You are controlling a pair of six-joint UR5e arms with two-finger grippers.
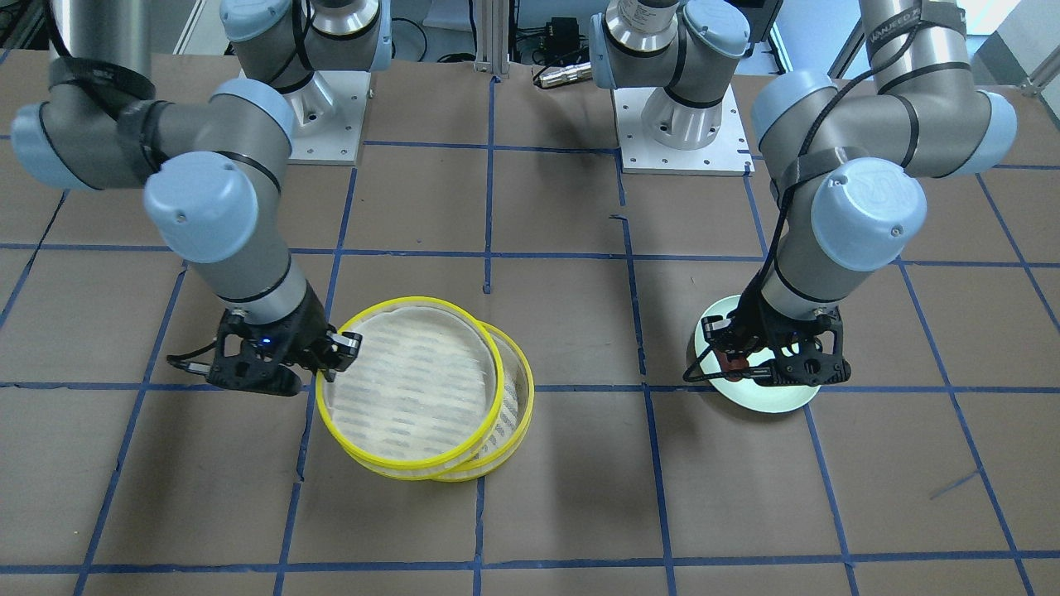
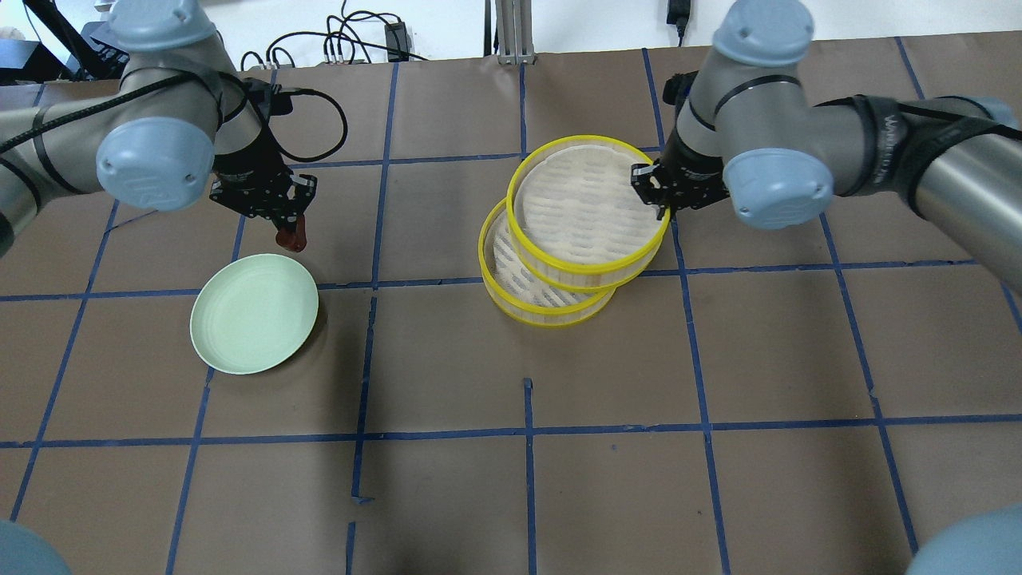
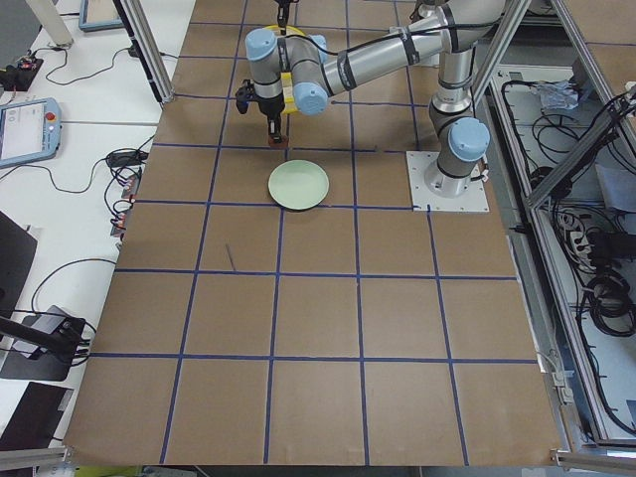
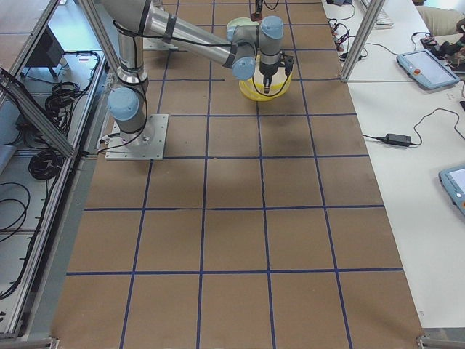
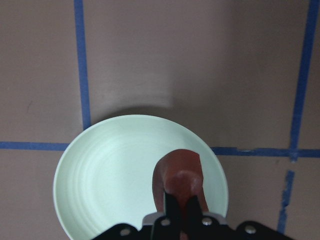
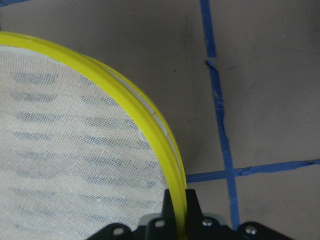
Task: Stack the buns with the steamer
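Reddish-brown and oval, the bun (image 5: pixel 180 172) sits between the 2 fingers of my left pincer (image 5: pixel 180 206), which is closed down tight on its lower end. My wrist camera cuts the fingers off at the bottom edge, so only their tips show, and the pinched part of the bun is hidden behind them. I hold it in the air over the pale green plate (image 2: pixel 254 323). From my wrist it sits over the plate's near side, while the overhead view sets it just past the rim, not touching.

My right pincer (image 6: pixel 176 200) is nipped onto the yellow rim of the upper tray (image 2: pixel 587 212), 1 finger inside and 1 outside, with hardly any gap besides the rim itself. That tray hangs tilted and shifted off the lower tray (image 2: pixel 511 275), overlapping it. Its white mesh covers most of the lower tray's floor, and only a crescent of that floor shows, so I cannot tell what lies under the overlap. From the front my own wrist blocks part of the plate.

In both side views the 2 trays are a small yellow patch behind my arms, too small to read. Everything stands on the brown paper table (image 2: pixel 527 495) crossed with blue tape.
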